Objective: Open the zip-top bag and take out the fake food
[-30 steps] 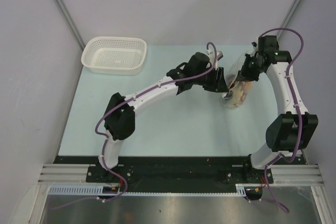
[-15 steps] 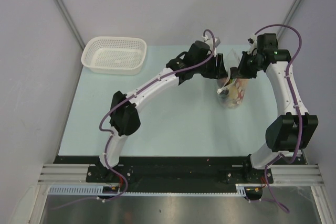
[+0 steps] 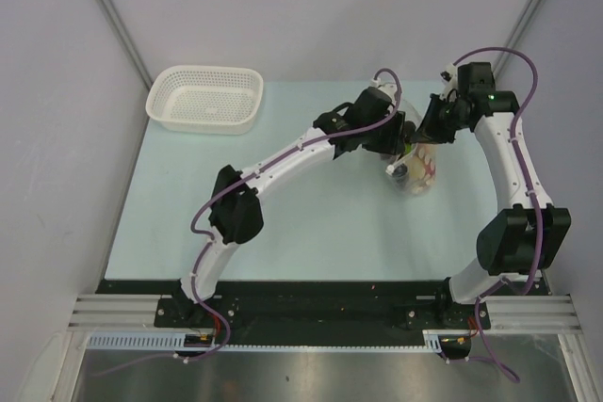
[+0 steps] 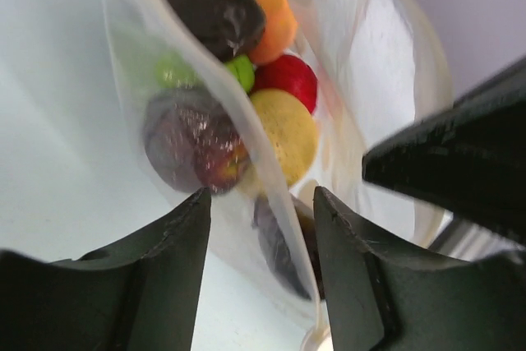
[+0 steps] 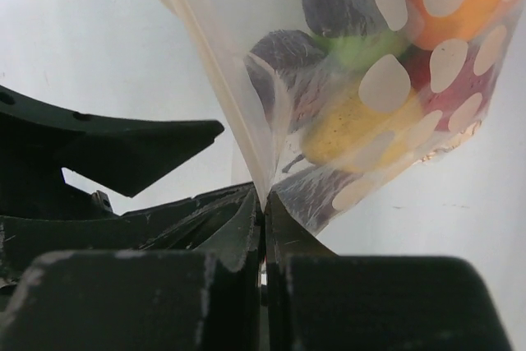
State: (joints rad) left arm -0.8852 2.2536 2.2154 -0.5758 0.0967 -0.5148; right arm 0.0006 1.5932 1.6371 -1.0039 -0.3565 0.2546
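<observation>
The right gripper is pinched shut on one lip of the zip-top bag, which hangs between the two grippers, so the left gripper (jaws apart, astride a bag wall) should clamp film only, short of the fake food.

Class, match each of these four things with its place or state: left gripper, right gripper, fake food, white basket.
1 left gripper
2 right gripper
3 fake food
4 white basket

A inside the zip-top bag
B shut on the bag's edge
C far left corner of the table
D open, astride one bag wall

Pairs: 1-D, 2-B, 3-A, 4-C
</observation>
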